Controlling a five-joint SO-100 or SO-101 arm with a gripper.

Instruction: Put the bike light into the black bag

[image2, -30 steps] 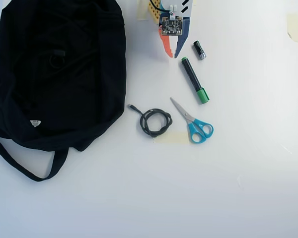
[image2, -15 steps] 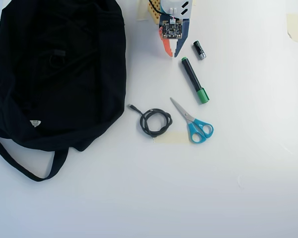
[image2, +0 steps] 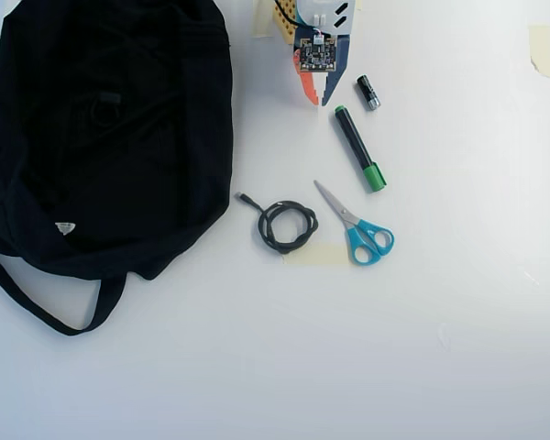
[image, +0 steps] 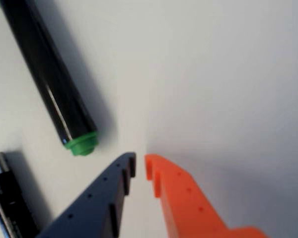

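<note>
The black bag (image2: 156,137) lies at the left of the overhead view, with its strap (image2: 37,307) trailing toward the bottom and a small white label (image2: 65,227). A small black blocky shape with a round loop (image2: 100,105) shows faintly on the bag's upper part and looks like the bike light; black on black, it is hard to make out. My gripper (image2: 317,101) is at the top centre, right of the bag, low over the table. Its orange and dark blue fingers are nearly together with nothing between them (image: 140,164).
A black marker with a green cap (image2: 357,148) (image: 49,84) and a small black battery (image2: 368,93) (image: 5,198) lie just right of the gripper. Below them are blue-handled scissors (image2: 357,229) and a coiled black cable (image2: 287,225). Tape (image2: 541,46) is stuck at the top right.
</note>
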